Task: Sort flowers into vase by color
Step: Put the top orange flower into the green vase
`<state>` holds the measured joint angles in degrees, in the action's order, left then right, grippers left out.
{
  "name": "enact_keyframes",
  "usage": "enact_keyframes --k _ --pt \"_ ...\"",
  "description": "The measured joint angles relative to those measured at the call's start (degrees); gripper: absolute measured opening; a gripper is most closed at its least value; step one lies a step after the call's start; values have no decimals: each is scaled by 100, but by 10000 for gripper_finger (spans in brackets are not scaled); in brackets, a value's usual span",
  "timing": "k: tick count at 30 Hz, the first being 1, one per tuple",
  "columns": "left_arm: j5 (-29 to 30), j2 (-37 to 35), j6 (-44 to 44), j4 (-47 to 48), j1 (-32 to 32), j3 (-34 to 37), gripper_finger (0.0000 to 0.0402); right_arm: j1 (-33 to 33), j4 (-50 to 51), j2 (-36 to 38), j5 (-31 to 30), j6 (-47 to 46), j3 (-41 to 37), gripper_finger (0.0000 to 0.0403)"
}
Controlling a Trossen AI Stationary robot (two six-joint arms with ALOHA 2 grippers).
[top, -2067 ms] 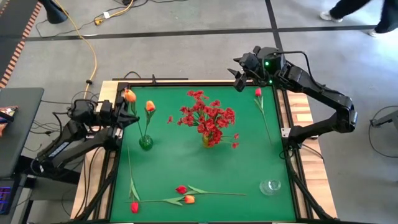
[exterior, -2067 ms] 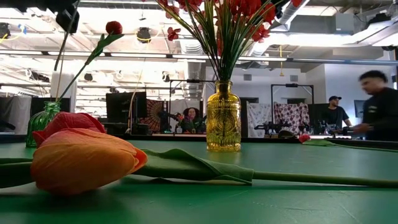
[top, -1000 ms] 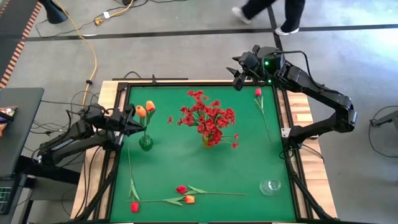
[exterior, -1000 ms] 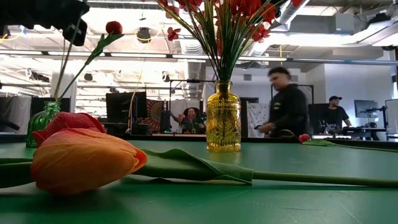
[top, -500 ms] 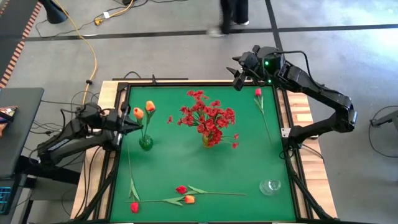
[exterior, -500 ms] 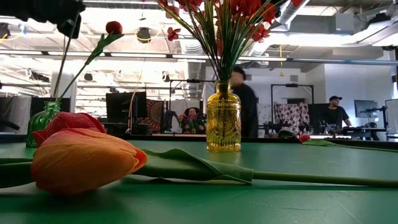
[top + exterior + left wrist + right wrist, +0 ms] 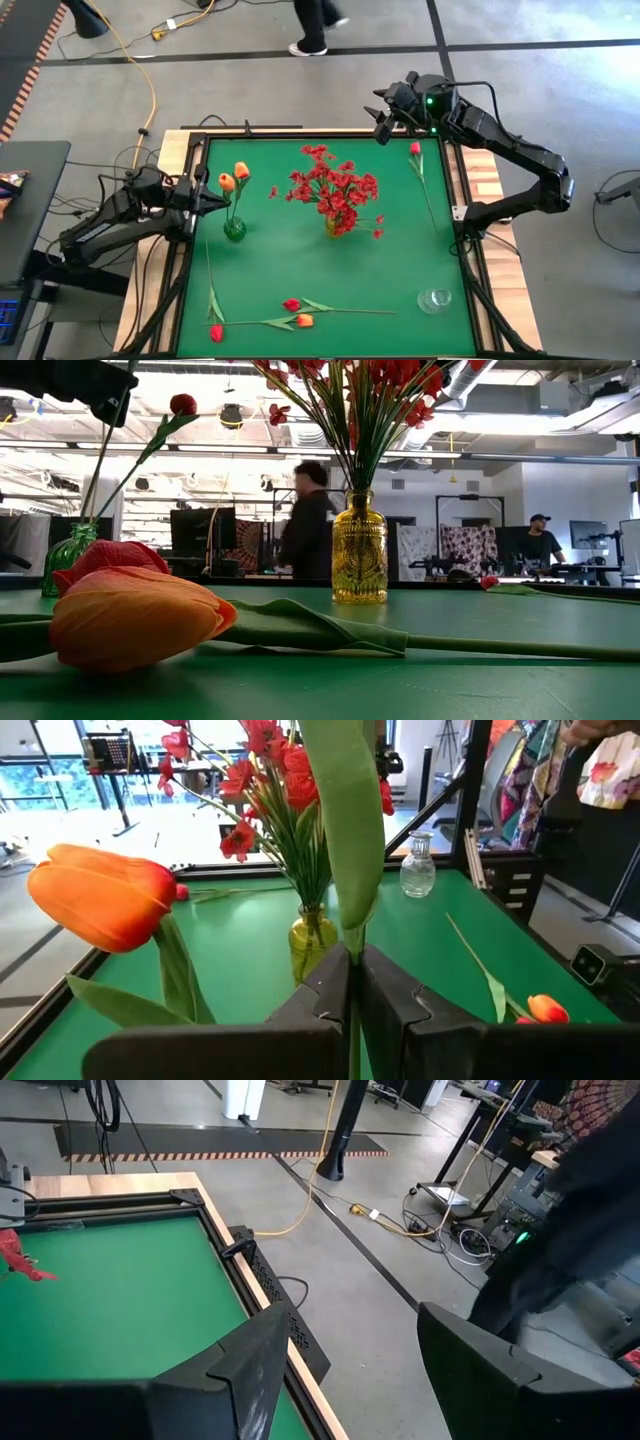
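Observation:
My left gripper is at the table's left side, shut on an orange tulip next to the small green vase. A second orange tulip stands in that vase. The yellow vase at mid-table holds bunches of small red blossoms. One red bud lies on its stem by the far right corner. Two red buds and an orange tulip lie along the near edge. My right gripper hangs open over the far right corner, touching nothing. My left gripper pinches the orange tulip's thin green stem between its two fingers, just below a long leaf. The fingers come level from the table's left and lie across the stem. The flower is lifted, roughly upright; its lower stem slants down to the green vase's mouth.
An empty clear glass vase stands near the table's near right corner. A black frame rail edges the green mat. A person walks past beyond the far edge. Bare mat lies between the yellow vase and the flowers along the near edge.
My left gripper has carried the orange tulip a little toward the table's right, up to the green vase, and then stayed almost still; the tulip head now sits close beside the one in the vase. A person has walked across behind the table.

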<state>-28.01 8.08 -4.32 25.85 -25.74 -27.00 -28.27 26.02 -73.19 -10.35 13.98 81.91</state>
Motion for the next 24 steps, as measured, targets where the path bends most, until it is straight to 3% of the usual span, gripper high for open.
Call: enact_keyframes --k 24 --pt "-1 0 144 -367 1 450 0 0 4 0 0 3 0 249"
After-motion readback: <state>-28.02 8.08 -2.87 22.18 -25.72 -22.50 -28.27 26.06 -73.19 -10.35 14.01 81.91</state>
